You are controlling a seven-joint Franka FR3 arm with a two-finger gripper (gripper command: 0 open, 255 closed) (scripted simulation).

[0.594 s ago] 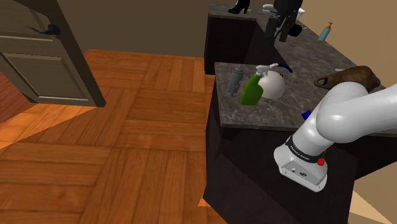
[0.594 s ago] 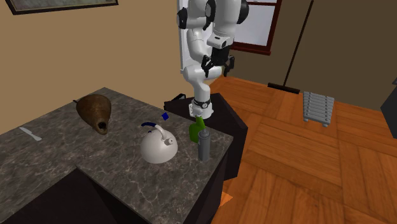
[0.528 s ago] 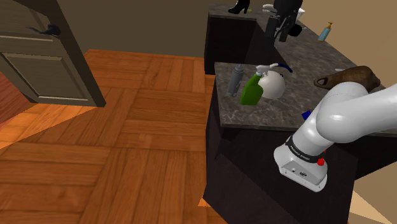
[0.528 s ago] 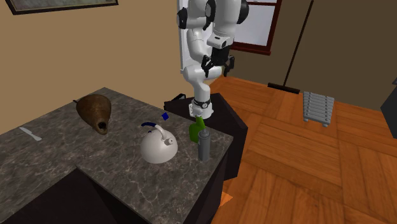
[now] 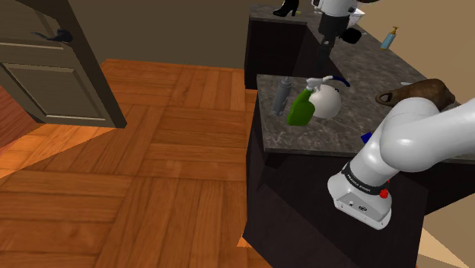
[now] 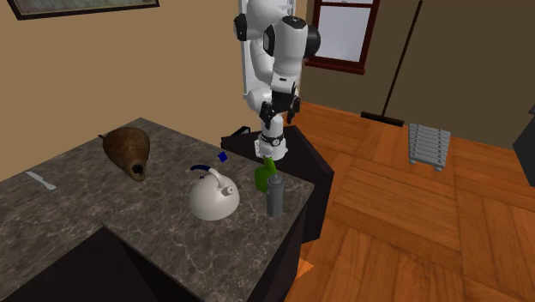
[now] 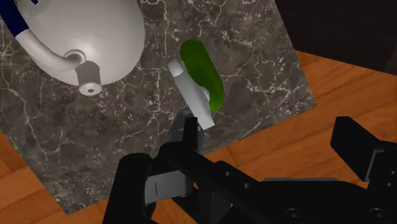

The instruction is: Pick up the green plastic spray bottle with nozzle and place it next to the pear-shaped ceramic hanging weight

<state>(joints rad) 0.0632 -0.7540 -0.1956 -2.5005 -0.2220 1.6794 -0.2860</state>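
Observation:
The green spray bottle with its white nozzle stands on the dark marble counter, near a white kettle-like vessel. The brown pear-shaped weight lies on its side farther along the counter. My gripper hangs just above the green bottle, open, fingers wide apart and holding nothing. It looks down on the bottle from close above.
A slim grey bottle stands beside the green one at the counter's edge. A small blue piece and a white utensil lie on the counter. Wooden floor lies beyond the edge; a second counter carries small items.
The arm's upper links and hand have turned and moved lower above the counter. The bottle, vessel and weight have not moved.

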